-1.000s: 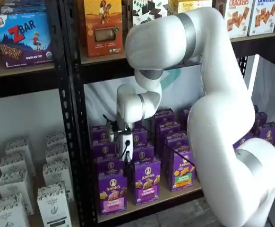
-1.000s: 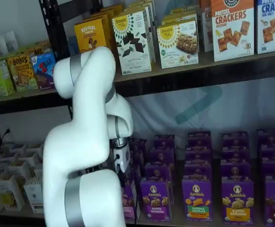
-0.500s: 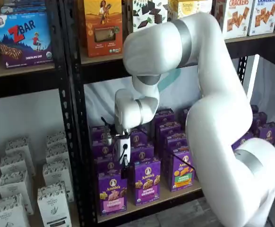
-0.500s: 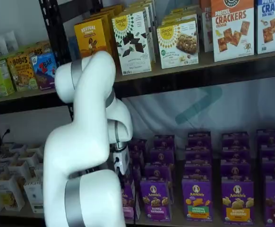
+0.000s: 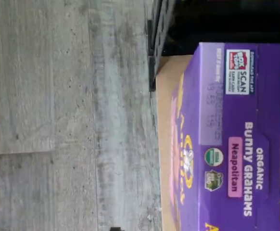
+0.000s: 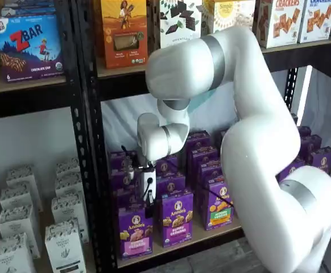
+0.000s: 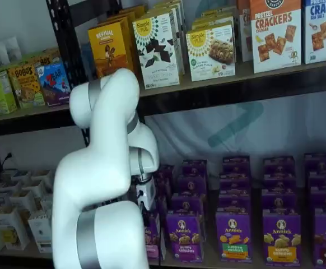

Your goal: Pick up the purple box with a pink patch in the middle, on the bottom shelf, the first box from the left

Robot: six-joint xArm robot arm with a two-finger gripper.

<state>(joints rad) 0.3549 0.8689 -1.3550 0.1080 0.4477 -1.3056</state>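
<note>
The purple box (image 6: 135, 233) stands upright at the front left of the bottom shelf (image 6: 211, 234), its pink label band facing out. The wrist view looks down from close by onto the purple box (image 5: 236, 144), whose top carries a pink "Neapolitan" patch, with the tan board of the bottom shelf (image 5: 166, 115) beside it. My gripper (image 6: 147, 200) hangs just above this box, white body over dark fingers. The fingers stand apart, open, holding nothing. In a shelf view the arm hides most of the purple box (image 7: 152, 234).
More purple cartons (image 6: 177, 219) fill rows beside and behind the target box. A black rack post (image 6: 89, 170) rises just left of it. White cartons (image 6: 66, 244) sit in the neighbouring bay. The upper shelf (image 6: 125, 79) with orange and white boxes hangs above the arm.
The arm has bent down and the gripper has sunk lower, a little leftward, closer to the front-left purple box. The box has not moved.
</note>
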